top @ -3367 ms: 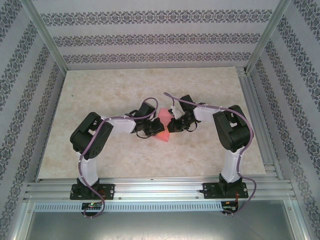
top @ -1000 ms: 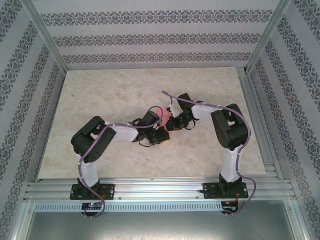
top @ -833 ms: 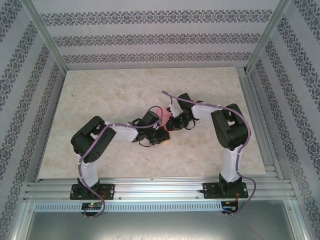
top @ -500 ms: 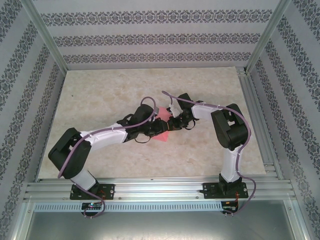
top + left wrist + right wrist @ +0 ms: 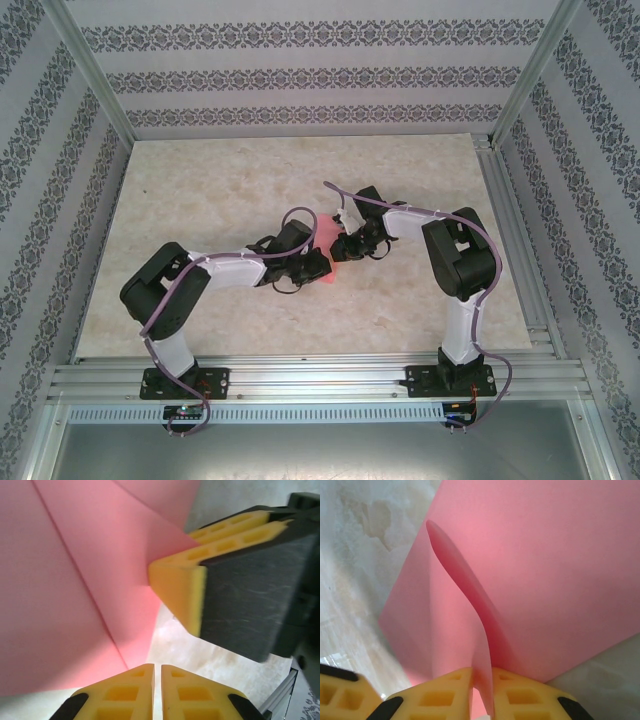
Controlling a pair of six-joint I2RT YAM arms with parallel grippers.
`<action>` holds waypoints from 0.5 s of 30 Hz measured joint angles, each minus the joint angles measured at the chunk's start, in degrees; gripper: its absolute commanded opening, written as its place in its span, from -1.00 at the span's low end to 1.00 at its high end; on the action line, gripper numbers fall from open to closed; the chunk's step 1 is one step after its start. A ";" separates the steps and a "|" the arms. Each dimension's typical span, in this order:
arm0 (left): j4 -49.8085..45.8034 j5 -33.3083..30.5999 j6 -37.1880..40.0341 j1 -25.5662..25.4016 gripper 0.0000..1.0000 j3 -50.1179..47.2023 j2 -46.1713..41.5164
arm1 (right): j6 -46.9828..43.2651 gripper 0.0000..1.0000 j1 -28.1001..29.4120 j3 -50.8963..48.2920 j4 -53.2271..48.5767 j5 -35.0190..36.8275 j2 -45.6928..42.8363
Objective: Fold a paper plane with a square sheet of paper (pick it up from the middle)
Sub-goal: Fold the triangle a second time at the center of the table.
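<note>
your counter (image 5: 200, 190) carries the paper (image 5: 545, 570) near its middle, between the two arms, creased and with one fold standing up. your right fingers (image 5: 520, 700) are slightly apart around that raised fold. your left fingers (image 5: 125, 695) are pressed nearly together just beside the paper's edge.

On my overhead feed the table (image 5: 200, 190) is a pale, marbled beige slab. Wallpaper in grey floral bands covers the back wall (image 5: 320, 75), the left wall (image 5: 45, 220) and the right wall (image 5: 600, 220). I see a left post (image 5: 88, 70) and a right post (image 5: 535, 70) of aluminium rising from the table's far corners. An aluminium rail (image 5: 320, 380) runs along the near edge, with a slotted strip (image 5: 320, 412) and a dull metal sheet (image 5: 320, 450) beyond it towards me.
</note>
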 measured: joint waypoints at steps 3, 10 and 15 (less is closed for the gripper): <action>1.03 0.00 -0.46 0.00 -0.72 -0.07 1.18 | 0.00 -0.68 0.00 0.04 -0.02 0.00 0.00; 3.67 0.20 -1.44 0.00 -0.74 0.55 4.63 | 0.00 -0.69 -0.02 0.04 -0.04 0.02 0.00; 3.80 0.26 -1.95 0.09 -0.77 0.94 5.88 | -0.02 -0.67 -0.02 0.04 -0.02 0.04 0.00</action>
